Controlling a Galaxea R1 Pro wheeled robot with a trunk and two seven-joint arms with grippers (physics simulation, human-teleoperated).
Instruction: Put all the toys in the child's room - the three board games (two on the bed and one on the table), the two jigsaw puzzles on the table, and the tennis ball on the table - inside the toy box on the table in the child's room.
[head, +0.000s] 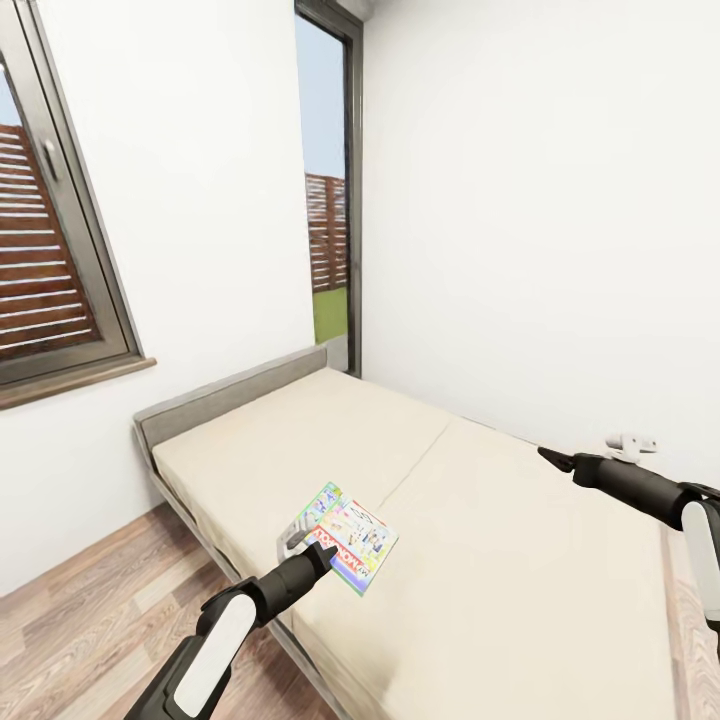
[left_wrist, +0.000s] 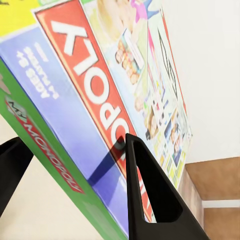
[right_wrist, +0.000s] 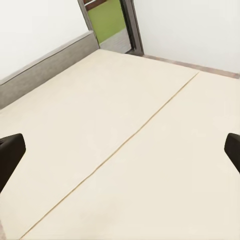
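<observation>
Board game: a green-edged Monopoly box (head: 347, 536), flat and colourful, in the lower middle of the head view, at the near edge of the bed (head: 480, 520). It looks tilted, with one side raised off the mattress, but I cannot tell if any part touches the bed.

Left hand: the left hand (head: 312, 556) comes from the lower left of the frame and pinches the box. In the left wrist view the box (left_wrist: 100, 100) runs between the two dark fingers, one finger (left_wrist: 150, 195) over the printed lid and the other at the green side, so the hand is pressed together on the box edge.

Right hand: the right hand (head: 548, 456) hovers at the right of the head view, over the far half of the mattress. In the right wrist view its two fingertips sit at the two side edges of the frame with bare bed (right_wrist: 120, 140) between them, so it is spread wide and holds nothing.

Progress: I judge the task is at an early or middle part. One board game is gripped at the bed and not yet carried away. The mattress that I can see carries one other game.

What is left: as I judge it, this box and the other game must go to the toy box on the table, and the state of the other toys cannot be told from here.

Surroundings: white walls, a window (head: 50, 250) at the upper left, wooden floor (head: 90, 610) at the lower left.
</observation>
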